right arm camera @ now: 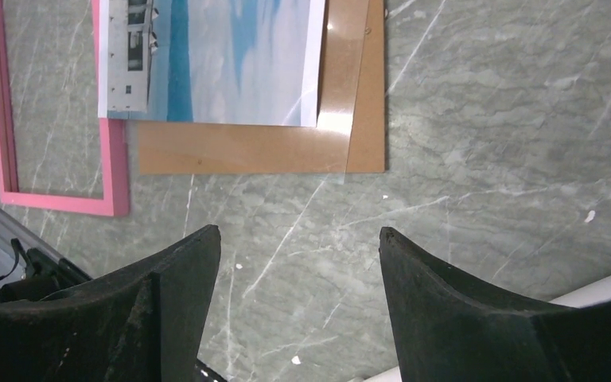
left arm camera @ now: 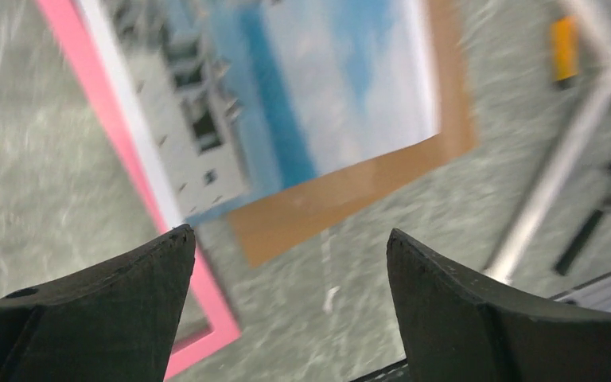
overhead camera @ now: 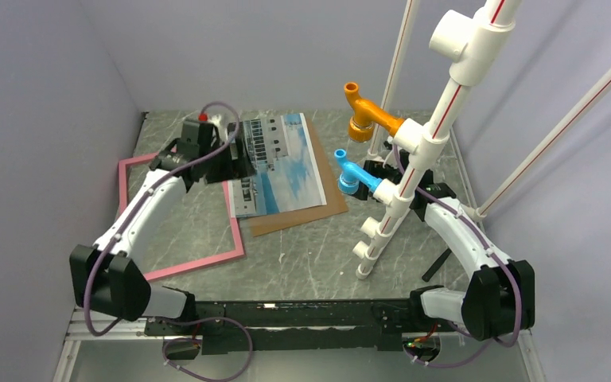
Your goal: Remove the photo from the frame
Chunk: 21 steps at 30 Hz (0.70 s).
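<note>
Table [overhead camera: 302, 267]: pink frame [overhead camera: 199, 265] flat at left edge, empty. Brown backing board [overhead camera: 302, 216] far-centre. Photo [overhead camera: 286, 167] on board, long axis far-to-near, near-left corner over frame's right rail. Left gripper [left arm camera: 286, 243] above photo's left edge, nearer, jaws wide, empty. Right gripper [right arm camera: 298, 235] hidden behind pipe stand [overhead camera: 414, 159] in top view; wrist view shows jaws apart, empty.
</note>
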Motion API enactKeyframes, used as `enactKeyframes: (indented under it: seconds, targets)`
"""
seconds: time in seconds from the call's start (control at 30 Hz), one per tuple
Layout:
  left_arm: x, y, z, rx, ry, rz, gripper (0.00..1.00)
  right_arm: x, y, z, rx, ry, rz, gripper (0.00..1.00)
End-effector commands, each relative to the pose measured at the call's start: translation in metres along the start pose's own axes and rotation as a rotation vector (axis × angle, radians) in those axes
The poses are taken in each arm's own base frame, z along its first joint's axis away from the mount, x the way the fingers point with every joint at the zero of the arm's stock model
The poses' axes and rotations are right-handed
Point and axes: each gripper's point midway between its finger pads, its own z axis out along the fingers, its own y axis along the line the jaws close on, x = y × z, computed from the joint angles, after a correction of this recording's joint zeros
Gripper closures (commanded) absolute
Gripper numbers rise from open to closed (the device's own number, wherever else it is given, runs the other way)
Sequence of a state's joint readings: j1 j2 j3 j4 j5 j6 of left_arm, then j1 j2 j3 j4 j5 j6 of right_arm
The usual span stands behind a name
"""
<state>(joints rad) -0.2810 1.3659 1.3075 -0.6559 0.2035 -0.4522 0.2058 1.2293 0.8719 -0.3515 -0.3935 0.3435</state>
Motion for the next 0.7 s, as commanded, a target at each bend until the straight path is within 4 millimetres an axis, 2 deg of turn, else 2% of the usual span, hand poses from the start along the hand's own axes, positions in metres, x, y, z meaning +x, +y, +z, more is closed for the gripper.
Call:
enactKeyframes:
  seconds: [0.0, 0.07, 0.2, 0.53, 0.67]
  targets:
    - [0.055, 0.056, 0.03, -0.11, 0.125, -0.006, 0.08, -0.003, 0.014, -0.008, -0.051, -0.028, -0.01, 0.25]
    - [0.069, 0.066, 0.038, -0.129, 0.135, -0.029, 0.09, -0.001, 0.015, -0.009, -0.054, -0.025, -0.007, 0.25]
    - [0.081, 0.079, 0.05, -0.157, 0.138, -0.061, 0.08, 0.004, 0.014, -0.01, -0.051, -0.017, -0.008, 0.25]
    - [0.084, 0.1, 0.08, -0.226, 0.172, -0.073, 0.08, 0.01, 0.011, -0.013, -0.044, -0.022, -0.014, 0.25]
    - [0.083, 0.101, 0.092, -0.216, 0.184, -0.082, 0.08, 0.011, 0.01, -0.012, -0.04, -0.02, -0.019, 0.25]
